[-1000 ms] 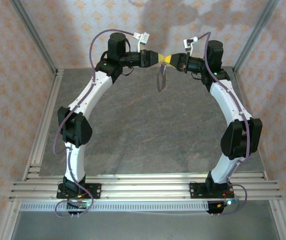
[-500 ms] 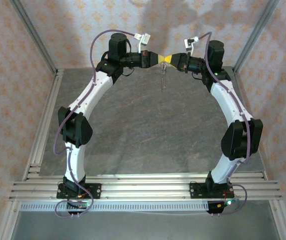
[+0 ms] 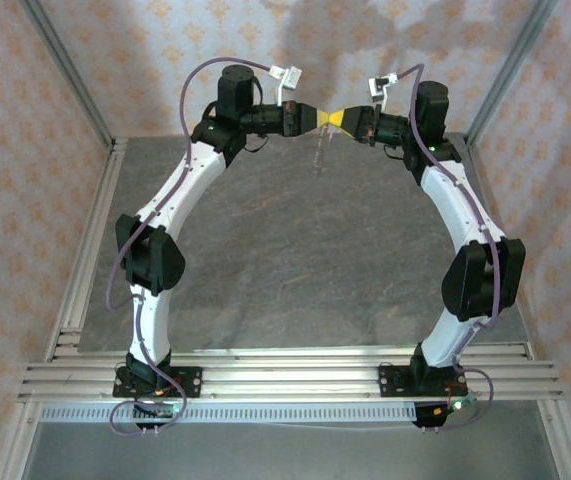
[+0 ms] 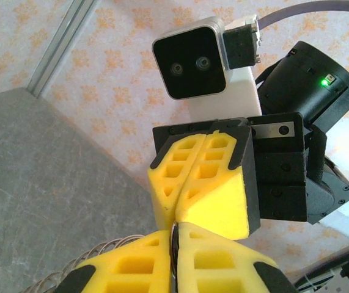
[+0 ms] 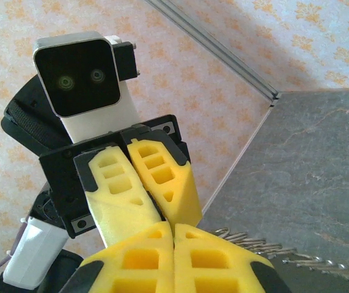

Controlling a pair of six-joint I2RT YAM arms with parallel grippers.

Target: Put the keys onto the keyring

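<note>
touching tips, left tool (image 3: 317,118), right tool (image 3: 336,119), both shut, keyring (image 3: 317,150) dangling below

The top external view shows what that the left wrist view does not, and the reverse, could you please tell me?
Top external: the left arm and right arm whole, arching from the rails. Left wrist: the right wrist's camera lenses up close. Both: the left tool and right tool shut, tip to tip, the keyring by their tips, and the grey table.
</note>
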